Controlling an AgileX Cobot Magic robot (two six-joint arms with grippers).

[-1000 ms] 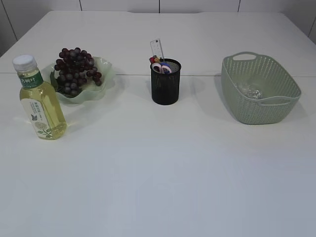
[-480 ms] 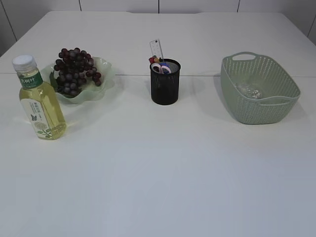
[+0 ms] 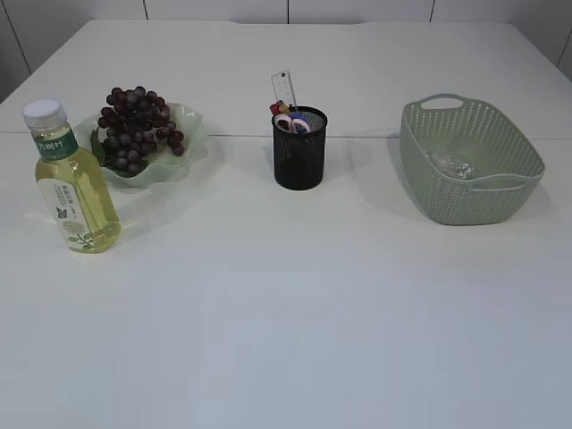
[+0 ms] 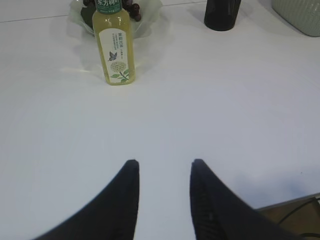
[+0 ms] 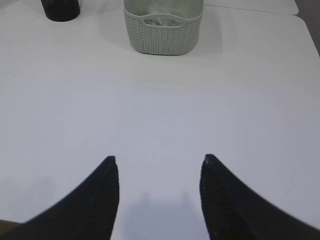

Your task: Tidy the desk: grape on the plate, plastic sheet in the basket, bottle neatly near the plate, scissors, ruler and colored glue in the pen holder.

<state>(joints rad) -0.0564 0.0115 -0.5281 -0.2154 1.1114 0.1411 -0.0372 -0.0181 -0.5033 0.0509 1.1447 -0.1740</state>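
Left gripper (image 4: 162, 167) and right gripper (image 5: 159, 162) both parted and empty above white table (image 3: 286, 313), bottle (image 3: 71, 183) upright beside plate (image 3: 192, 125) of grapes (image 3: 134, 125)

Bare table (image 3: 295, 304) up front; bottle (image 3: 74, 183) close beside plate (image 3: 192, 134), pen holder (image 3: 299, 150) and basket (image 3: 469, 174) apparently well apart behind.

The exterior camera looks down at a slant across the tabletop (image 3: 286, 313). Each wrist camera sits low, facing forward from afar: the left shares the bottle (image 4: 115, 47), the right shares the basket (image 5: 162, 30).
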